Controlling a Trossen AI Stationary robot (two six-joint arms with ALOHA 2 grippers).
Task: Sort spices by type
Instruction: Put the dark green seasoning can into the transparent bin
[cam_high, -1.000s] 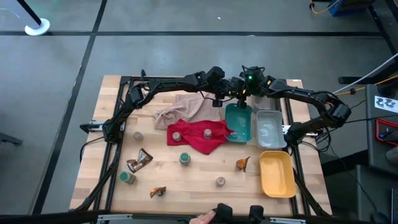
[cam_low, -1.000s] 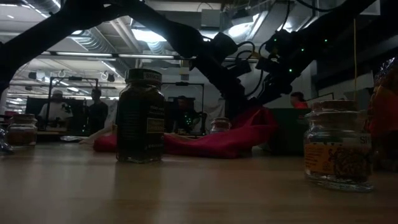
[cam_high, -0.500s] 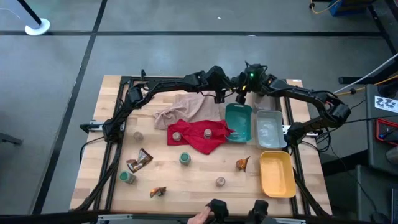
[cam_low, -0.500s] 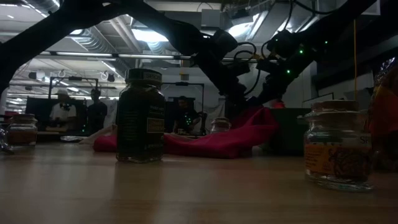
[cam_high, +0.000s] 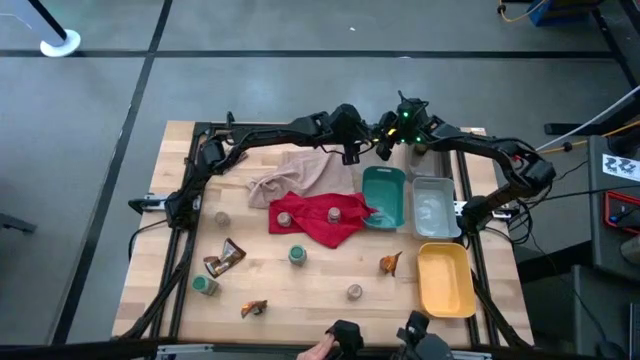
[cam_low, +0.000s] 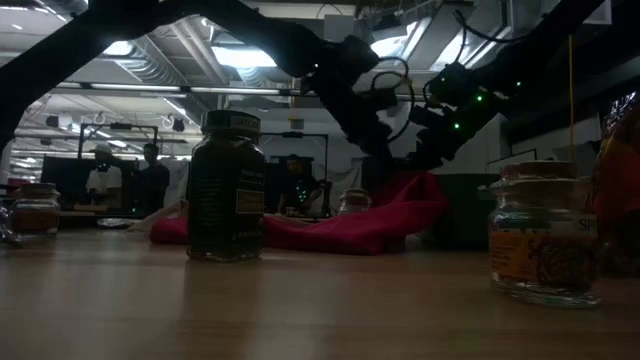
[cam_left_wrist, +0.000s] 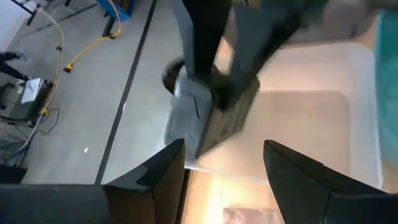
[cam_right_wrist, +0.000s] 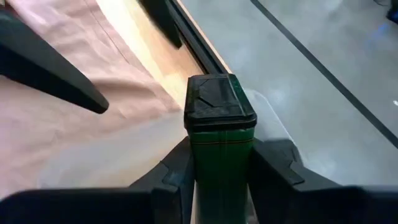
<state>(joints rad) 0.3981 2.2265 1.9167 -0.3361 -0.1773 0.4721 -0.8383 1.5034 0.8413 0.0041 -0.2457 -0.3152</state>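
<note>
With the right gripper (cam_right_wrist: 217, 171) clamped on a green black-capped tin (cam_right_wrist: 217, 118) standing upright between its fingers, and the left gripper (cam_left_wrist: 224, 165) spread wide, holding nothing and close alongside, the tin could be knocked askew if the arms brush.

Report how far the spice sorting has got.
Done: nothing visible; the teal tray, clear tray and yellow tray look empty. In hand: the right gripper is shut on a dark-lidded green container near the table's far edge, the left gripper open beside it. Left: four jars and three sachets on the wood, two jars on the red cloth.
</note>
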